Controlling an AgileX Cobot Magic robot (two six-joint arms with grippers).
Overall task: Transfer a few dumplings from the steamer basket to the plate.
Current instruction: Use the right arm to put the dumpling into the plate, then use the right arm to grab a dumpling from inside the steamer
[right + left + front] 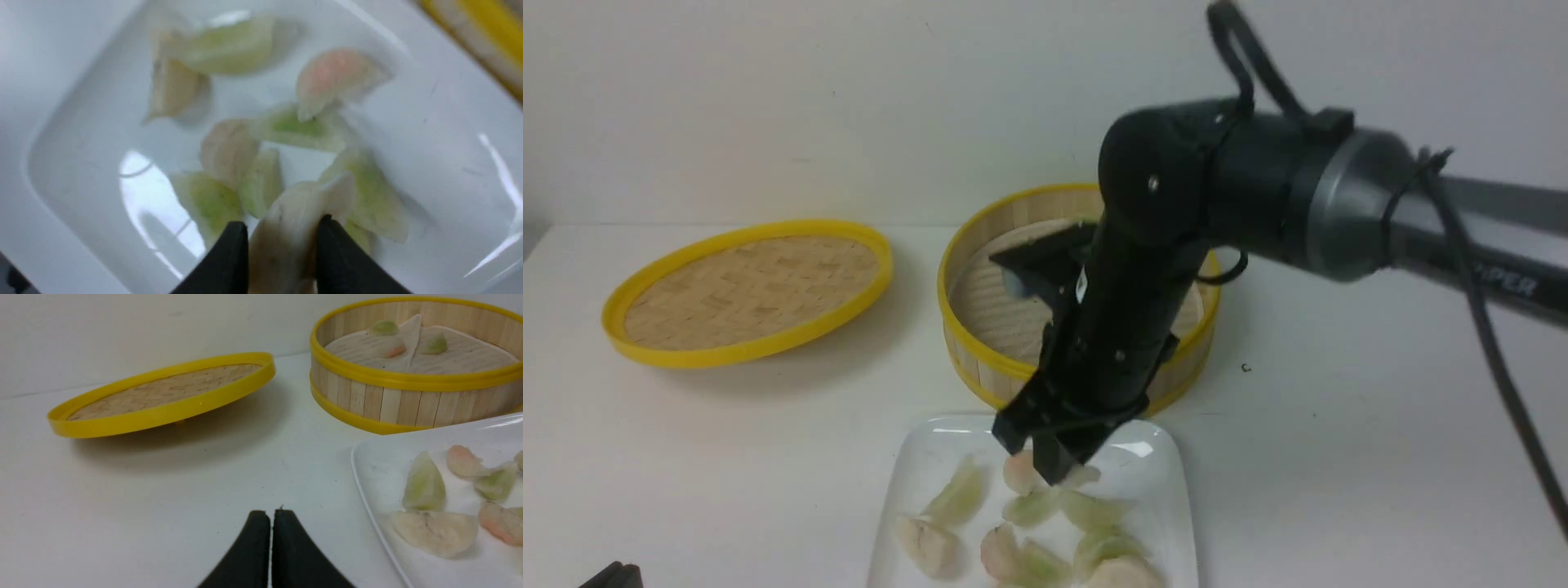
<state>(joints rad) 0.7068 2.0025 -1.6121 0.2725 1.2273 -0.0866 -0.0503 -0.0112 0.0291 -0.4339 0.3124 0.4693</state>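
Dumplings lie heaped on the plate at the bottom centre of the front view. The frame cuts off the plate's near edge, so the nearest ones show only in part. The right claw hangs over the plate's far edge; blur and its own fingers hide what is between them here. The right arm covers much of the steamer basket just behind the plate, hiding most of its floor. The lid sits at middle left, apart from the steamer basket. Bare table lies wide open at the right. A dark shape in the lower left corner is too cut off to name.

In the left wrist view, the left claw has its fingers pressed together with nothing between them, over bare table. Three dumplings rest on the paper inside the steamer basket, which is partly out of frame. Only a corner of the plate shows, just beside the steamer basket; whether they touch I cannot tell. The lid is tilted, one edge raised.

In the right wrist view, the right claw is clamped on a whitish dumpling above the heap. Bare plate shows around the heap. The steamer basket's yellow rim is only a blur.
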